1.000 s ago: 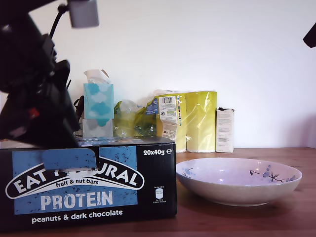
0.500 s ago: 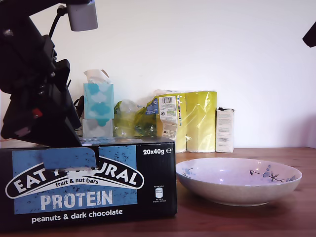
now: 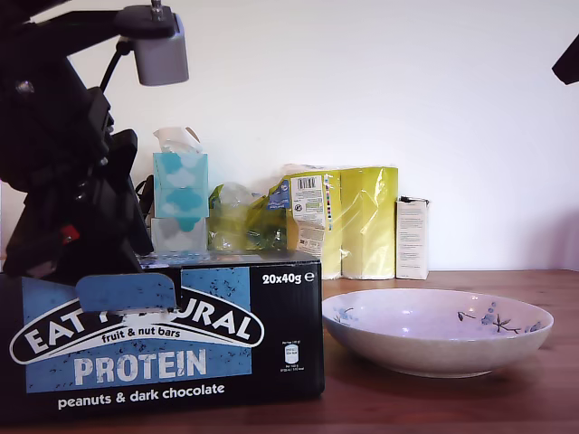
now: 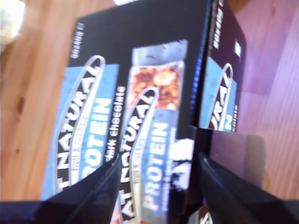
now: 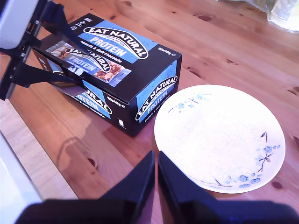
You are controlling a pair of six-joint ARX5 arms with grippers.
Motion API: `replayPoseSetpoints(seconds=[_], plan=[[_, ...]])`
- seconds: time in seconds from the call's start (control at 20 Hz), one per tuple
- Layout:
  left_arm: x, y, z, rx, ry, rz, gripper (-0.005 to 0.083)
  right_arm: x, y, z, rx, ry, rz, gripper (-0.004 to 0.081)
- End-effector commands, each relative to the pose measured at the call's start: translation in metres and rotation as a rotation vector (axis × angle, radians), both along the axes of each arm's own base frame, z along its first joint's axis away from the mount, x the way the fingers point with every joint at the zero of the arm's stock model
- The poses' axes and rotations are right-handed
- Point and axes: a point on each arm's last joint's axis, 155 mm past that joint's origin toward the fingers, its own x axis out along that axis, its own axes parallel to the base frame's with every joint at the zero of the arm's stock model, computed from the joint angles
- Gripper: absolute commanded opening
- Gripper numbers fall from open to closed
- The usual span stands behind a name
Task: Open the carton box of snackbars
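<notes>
My first gripper [image 4: 156, 186]: jaws apart over the carton box [image 4: 140, 93] top. My second gripper [image 5: 156, 179]: jaws together, empty.

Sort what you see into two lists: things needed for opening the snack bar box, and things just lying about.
Needed: carton box; my first gripper, over the box's top; my second gripper, held high above the table.

Lying about: bowl; tissue box; yellow packs; white carton.
</notes>
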Motion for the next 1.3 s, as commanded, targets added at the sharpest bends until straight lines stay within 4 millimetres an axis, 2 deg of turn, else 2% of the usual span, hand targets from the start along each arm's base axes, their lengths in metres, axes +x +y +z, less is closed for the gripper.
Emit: replayPoseSetpoints(seconds=[0.0, 0.35, 0.65, 0.9, 1.25], plan=[[0.001, 0.007, -0.008, 0.025, -0.007, 0.015, 0.0462, 0.0, 0.003, 0.012, 0.025, -0.022, 0.009, -0.0013], [0.018, 0.01, 0.009, 0.061, -0.126, 0.023, 0.0444, 0.0, 0.003, 0.012, 0.03, -0.017, 0.006, -0.0013], [0.032, 0.01, 0.034, 0.099, -0.24, 0.002, 0.0444, -0.002, 0.005, 0.012, 0.035, -0.014, 0.016, -0.0013], [0.055, 0.009, 0.077, 0.101, -0.367, 0.004, 0.0444, -0.002, 0.005, 0.012, 0.037, -0.013, 0.019, -0.0013], [0.084, 0.024, 0.126, 0.06, -0.444, 0.096, 0.0444, -0.002, 0.005, 0.012, 0.036, -0.012, 0.019, -0.0013]])
